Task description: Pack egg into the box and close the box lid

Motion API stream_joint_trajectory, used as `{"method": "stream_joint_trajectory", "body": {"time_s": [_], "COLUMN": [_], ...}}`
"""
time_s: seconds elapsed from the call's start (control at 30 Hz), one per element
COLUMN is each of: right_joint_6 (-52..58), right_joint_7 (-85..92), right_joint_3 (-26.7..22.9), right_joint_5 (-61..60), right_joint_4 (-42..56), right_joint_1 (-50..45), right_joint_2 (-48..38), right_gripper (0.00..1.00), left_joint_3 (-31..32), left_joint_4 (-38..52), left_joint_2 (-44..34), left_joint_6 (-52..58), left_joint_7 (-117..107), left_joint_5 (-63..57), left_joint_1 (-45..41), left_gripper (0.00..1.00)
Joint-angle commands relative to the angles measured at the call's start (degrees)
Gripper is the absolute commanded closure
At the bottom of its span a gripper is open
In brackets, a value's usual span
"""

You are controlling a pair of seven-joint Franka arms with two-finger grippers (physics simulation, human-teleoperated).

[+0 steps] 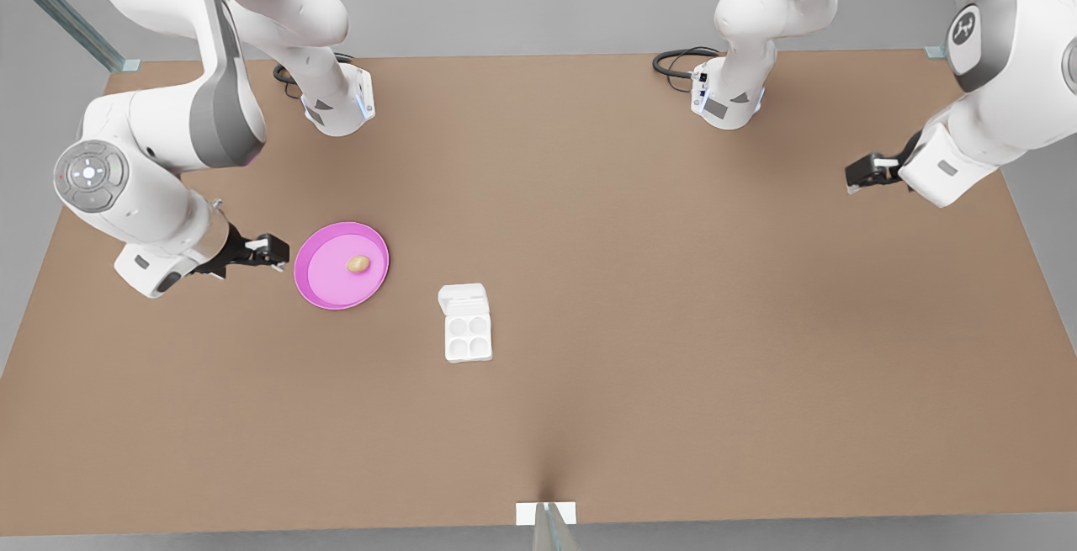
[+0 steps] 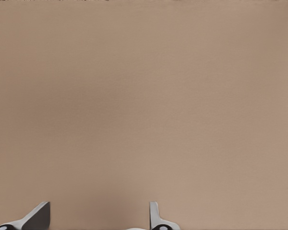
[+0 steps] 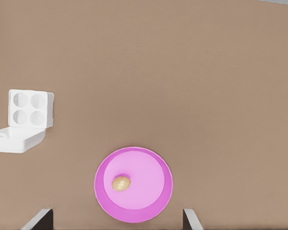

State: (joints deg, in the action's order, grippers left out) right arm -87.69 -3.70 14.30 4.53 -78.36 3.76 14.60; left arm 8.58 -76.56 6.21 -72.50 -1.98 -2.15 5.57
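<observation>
Right pincer [image 1: 282, 250] open beside plate [image 1: 320, 290]; left pincer [image 1: 851, 177] open, idle; egg [image 1: 358, 264] long axis across front view.

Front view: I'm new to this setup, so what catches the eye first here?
The bright pink plate on the brown table, with the small tan egg lying in it. Beside it sits the white box, its box lid open and its four cups empty. The open right gripper hovers next to the plate.
</observation>
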Motion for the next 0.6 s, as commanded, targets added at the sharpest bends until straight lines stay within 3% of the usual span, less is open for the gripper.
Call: {"method": "stream_joint_trajectory", "body": {"time_s": [0.0,0.1,0.17,0.27,0.37,0.43,0.5,0.57], "right_joint_6": [1.47,3.41,2.53,-13.02,-17.95,-22.87,-39.48,-43.97], "right_joint_7": [-7.02,-8.42,-8.78,-9.57,-8.86,-9.13,-9.66,-9.92], "right_joint_3": [0.03,0.03,-0.06,-0.67,-0.67,0.82,1.35,2.31], "right_joint_5": [0.83,1.19,1.01,3.38,6.63,6.55,6.55,6.37], "right_joint_4": [0.14,-1.88,-1.09,-1.79,-2.06,-11.80,-30.70,-36.07], "right_joint_1": [-0.15,-1.92,0.28,2.39,3.80,4.77,6.00,6.00], "right_joint_2": [1.56,5.79,13.95,24.07,26.44,21.62,7.99,3.06], "right_gripper": [0.00,0.00,0.00,0.00,0.00,0.00,0.00,0.00], "left_joint_3": [0.04,0.12,0.04,0.04,0.04,0.04,0.04,0.04], "left_joint_4": [0.01,0.01,0.01,-0.52,-0.61,-0.61,-0.61,-0.61], "left_joint_2": [0.12,0.12,0.21,0.21,0.21,0.21,0.21,0.21], "left_joint_6": [-1.86,-1.60,-1.42,-1.42,-1.24,-1.24,-1.24,-1.24], "left_joint_7": [0.49,0.49,0.49,0.49,0.49,0.49,0.49,0.49], "left_joint_5": [-0.05,-0.14,-0.14,-0.14,-0.14,-0.14,-0.14,-0.14], "left_joint_1": [0.14,-0.30,-0.30,-0.30,-0.30,-0.30,-0.30,-0.30], "left_gripper": [0.00,0.00,0.00,0.00,0.00,0.00,0.00,0.00]}}
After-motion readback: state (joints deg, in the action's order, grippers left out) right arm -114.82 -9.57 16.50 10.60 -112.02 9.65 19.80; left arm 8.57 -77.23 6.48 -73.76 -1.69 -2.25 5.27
